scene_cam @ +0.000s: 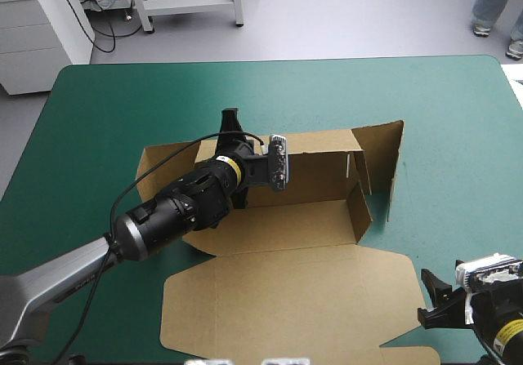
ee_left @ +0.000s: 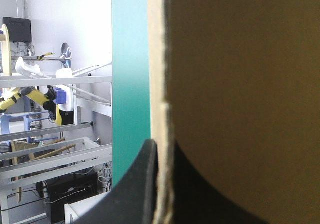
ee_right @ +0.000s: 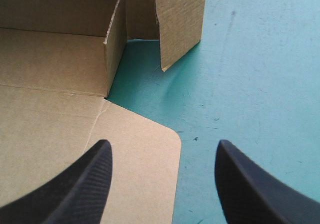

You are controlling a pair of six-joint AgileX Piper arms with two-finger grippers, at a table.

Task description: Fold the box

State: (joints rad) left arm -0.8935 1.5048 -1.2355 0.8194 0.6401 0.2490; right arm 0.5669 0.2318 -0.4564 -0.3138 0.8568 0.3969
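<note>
Teal-green table (scene_cam: 98, 104), left pincer (ee_left: 159, 151) clamped on box (scene_cam: 286, 226) wall, right pincer (ee_right: 164, 144) spread at lid (scene_cam: 286, 300) corner

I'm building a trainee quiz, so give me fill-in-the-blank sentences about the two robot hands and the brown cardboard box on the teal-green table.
1. The left hand, with black curved fingers, is ____ on the far wall of the brown cardboard box.
2. The right hand has its fingers ____, holding nothing.
3. The box's lid lies ____ on the teal-green table cover, nearest the robot.
Missing words: shut, open, flat.
</note>
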